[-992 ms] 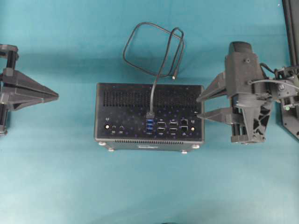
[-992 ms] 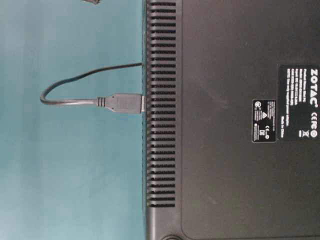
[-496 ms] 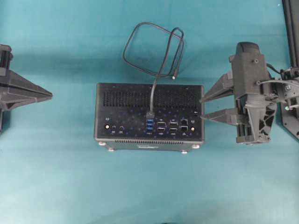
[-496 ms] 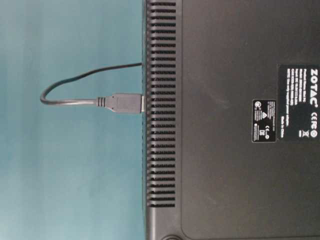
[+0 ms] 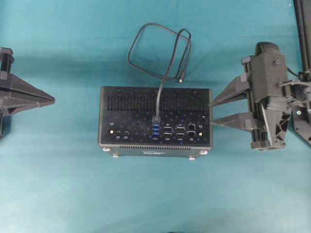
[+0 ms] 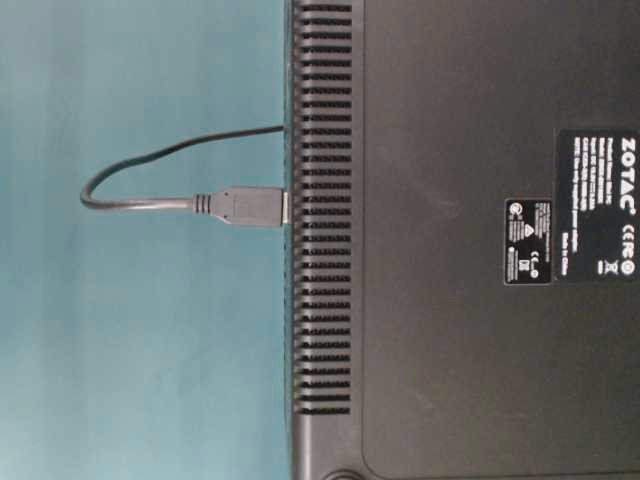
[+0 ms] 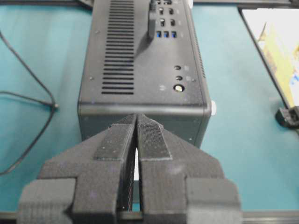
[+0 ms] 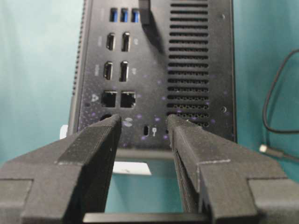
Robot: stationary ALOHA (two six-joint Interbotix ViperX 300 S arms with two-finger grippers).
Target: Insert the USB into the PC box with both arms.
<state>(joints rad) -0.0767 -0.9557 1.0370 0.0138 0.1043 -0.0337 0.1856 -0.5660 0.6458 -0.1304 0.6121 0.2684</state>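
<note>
Right end effector [image 5: 212, 112]: fingers parted, empty. Left end effector [image 5: 52, 99]: fingers together, empty. PC box [image 5: 121, 104] lies between them on the tabletop; USB [image 5: 156, 118] plugged into it. I judge the box rigid and weighty, gripped at its ends; cable limp, taken at the plug.

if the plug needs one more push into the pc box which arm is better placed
Probably the left: its end effector is shut, a blunt tip. The right end effector sits nearer the PC box but open. The USB plug already looks seated.
</note>
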